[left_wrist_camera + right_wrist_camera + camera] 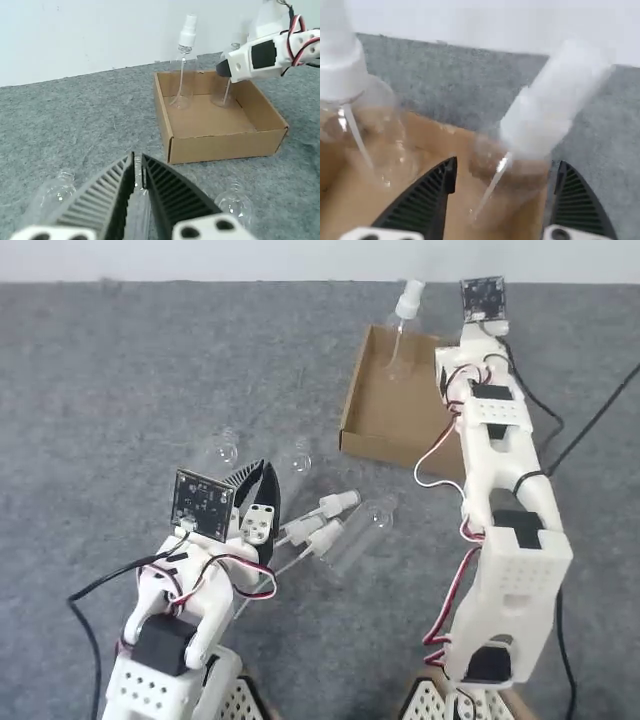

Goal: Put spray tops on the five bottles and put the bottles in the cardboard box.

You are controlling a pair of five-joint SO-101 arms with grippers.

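– Left gripper (138, 159) sits closest to its lens. Its ribbed black fingers are drawn narrow, almost meeting. Something clear sits in the slit, but I cannot tell whether they pinch it.

– And the right gripper (505, 167)?

– Spread wide, with one finger on each side of a capped bottle (535, 135) that stands in the cardboard box (225, 137). It does not seem to be touching it. A second capped bottle (350, 100) stands just beside, near the far wall.

– How would these handle?

– They are empty clear plastic, so I judge them very light, smooth and easy to tip. The thin walls would likely give under a hard squeeze. The best hold is across the round body below the shoulder, not the white head, which might twist.

– What's left outside?

– Three bare bottles (296, 458) lie on their sides on the grey mat (120, 370), near the left gripper and well apart from the box. The spray tops (335, 505) lie clustered between them, just beside one bottle, and their thin dip tubes look bendy.

– Anything in the way?

– The box walls and the neighbouring bottle crowd the right gripper. On the mat, fingers reaching for a top could nudge a bottle, and being round it would probably roll.
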